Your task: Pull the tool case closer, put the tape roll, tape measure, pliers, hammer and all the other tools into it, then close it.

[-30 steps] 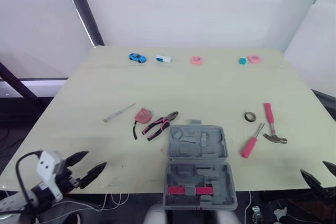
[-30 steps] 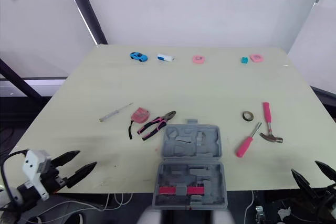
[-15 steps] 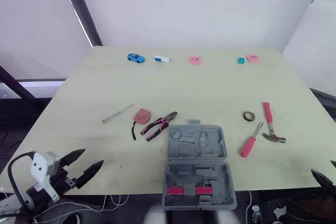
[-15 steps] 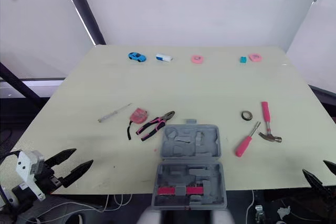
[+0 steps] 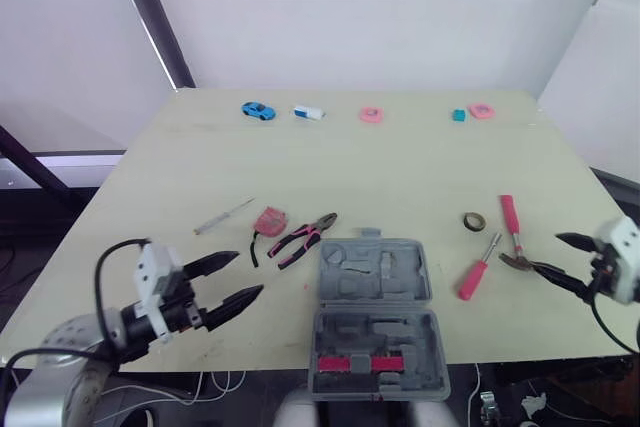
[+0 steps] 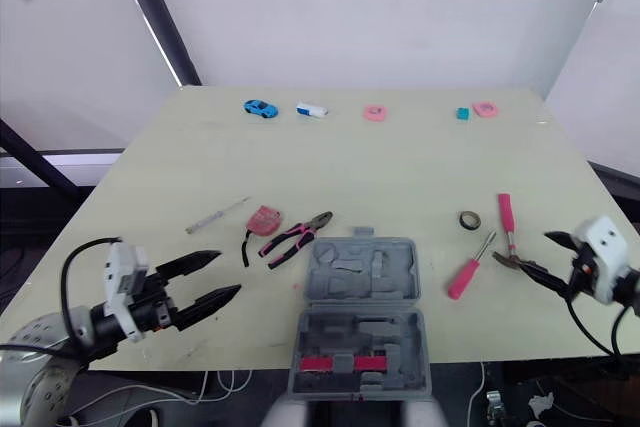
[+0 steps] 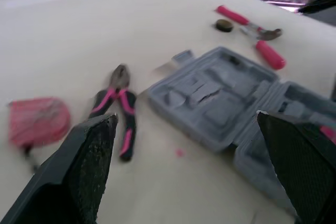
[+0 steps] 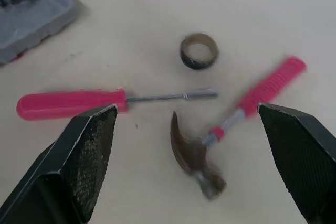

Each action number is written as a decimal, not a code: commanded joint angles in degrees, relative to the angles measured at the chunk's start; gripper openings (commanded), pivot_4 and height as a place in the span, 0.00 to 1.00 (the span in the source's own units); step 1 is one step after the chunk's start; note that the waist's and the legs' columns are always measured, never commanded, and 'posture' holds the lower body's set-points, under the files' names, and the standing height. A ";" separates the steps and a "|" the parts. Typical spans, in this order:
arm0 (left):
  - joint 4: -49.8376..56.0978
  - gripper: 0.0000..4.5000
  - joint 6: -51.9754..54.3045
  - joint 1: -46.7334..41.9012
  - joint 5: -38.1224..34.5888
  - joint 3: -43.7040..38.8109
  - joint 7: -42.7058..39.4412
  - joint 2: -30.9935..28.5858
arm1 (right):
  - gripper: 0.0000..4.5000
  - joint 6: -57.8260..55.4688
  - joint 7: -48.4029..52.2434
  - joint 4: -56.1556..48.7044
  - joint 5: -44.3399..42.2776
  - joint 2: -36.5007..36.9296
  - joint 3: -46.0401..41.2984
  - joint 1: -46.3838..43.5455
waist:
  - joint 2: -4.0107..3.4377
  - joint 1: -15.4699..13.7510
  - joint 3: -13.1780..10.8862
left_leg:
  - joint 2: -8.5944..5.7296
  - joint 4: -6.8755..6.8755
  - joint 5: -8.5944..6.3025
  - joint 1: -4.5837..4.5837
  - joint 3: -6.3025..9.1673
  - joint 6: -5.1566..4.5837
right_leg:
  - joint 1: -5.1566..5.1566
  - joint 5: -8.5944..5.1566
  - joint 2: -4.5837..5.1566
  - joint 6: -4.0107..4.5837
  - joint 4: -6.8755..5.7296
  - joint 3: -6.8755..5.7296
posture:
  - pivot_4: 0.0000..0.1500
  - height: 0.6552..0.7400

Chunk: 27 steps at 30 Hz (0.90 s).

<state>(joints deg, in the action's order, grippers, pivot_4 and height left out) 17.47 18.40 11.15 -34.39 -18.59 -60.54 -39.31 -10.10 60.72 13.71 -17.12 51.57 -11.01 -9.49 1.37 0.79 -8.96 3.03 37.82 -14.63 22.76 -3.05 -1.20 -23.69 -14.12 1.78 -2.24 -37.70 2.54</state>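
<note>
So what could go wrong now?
The tool case pokes past the table's near edge, so pulling it closer could tip it off. The right gripper, fingers open, sits right by the hammer head, with the screwdriver and tape roll close by; a clumsy grab could knock those away.

Grey tool case (image 5: 375,317) lying open, pink pliers (image 5: 305,238) and tape measure (image 5: 270,220) left of it, dark tape roll (image 5: 475,220), pink hammer (image 5: 518,237), pink screwdriver (image 5: 478,269) to its right

Far edge of surface (image 5: 400,167), in a row: blue toy car (image 5: 259,110), white block (image 5: 310,113), pink disc (image 5: 372,115), teal cube (image 5: 459,115), pink piece (image 5: 482,110).
</note>
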 commanded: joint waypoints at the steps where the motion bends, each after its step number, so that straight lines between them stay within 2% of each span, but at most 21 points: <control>1: 3.23 1.00 0.73 -2.85 -0.50 2.49 -0.53 -1.45 | 1.00 -3.70 3.43 1.02 4.27 2.92 6.08 -7.10 | -0.02 -0.02 -0.01 | 0.00 0.00 0.00 0.01 -0.06 0.00 | 0.00 0.00 0.00 0.00 0.00 0.00 | 1.00 1.00; 8: 6.47 1.00 3.96 -9.19 -1.35 7.78 0.38 -1.57 | 1.00 -6.32 13.59 9.77 16.22 1.45 24.02 -27.23 | -0.04 0.09 -0.05 | 0.01 0.06 0.00 0.03 -0.20 0.00 | -0.02 0.02 -0.01 0.00 0.00 0.01 | 1.00 1.00; 12: 8.51 1.00 4.57 -10.65 -1.54 8.85 0.62 -1.79 | 1.00 -2.09 12.36 19.27 25.56 -1.64 31.44 -36.68 | -0.06 0.12 -0.09 | 0.02 0.06 0.00 0.07 -0.22 0.00 | -0.06 0.08 -0.02 -0.11 0.01 0.01 | 1.00 1.00; 18: 13.23 1.00 6.03 -11.82 -3.00 9.49 3.44 -0.81 | 1.00 8.29 10.28 35.41 35.01 -7.03 38.35 -47.31 | -0.06 0.10 -0.12 | 0.01 0.06 0.01 0.14 -0.30 0.00 | -0.15 0.08 -0.01 -0.10 0.01 0.07 | 1.00 1.00; 27: 15.72 1.00 4.21 -9.13 -3.73 9.23 5.43 1.89 | 1.00 16.14 6.78 51.57 43.17 -15.09 42.86 -54.86 | -0.09 0.92 -0.14 | 0.03 0.07 0.01 0.08 -0.36 0.01 | -0.15 0.09 -0.01 -0.10 -0.09 0.12 | 1.00 1.00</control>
<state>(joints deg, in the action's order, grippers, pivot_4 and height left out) 30.55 24.01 1.48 -36.36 -8.52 -55.22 -37.78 4.84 68.18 63.26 24.58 36.28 31.75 -62.27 1.28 1.71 -9.10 3.06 37.90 -14.61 22.84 -3.40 -1.19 -23.84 -14.03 1.77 -2.35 -37.81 2.65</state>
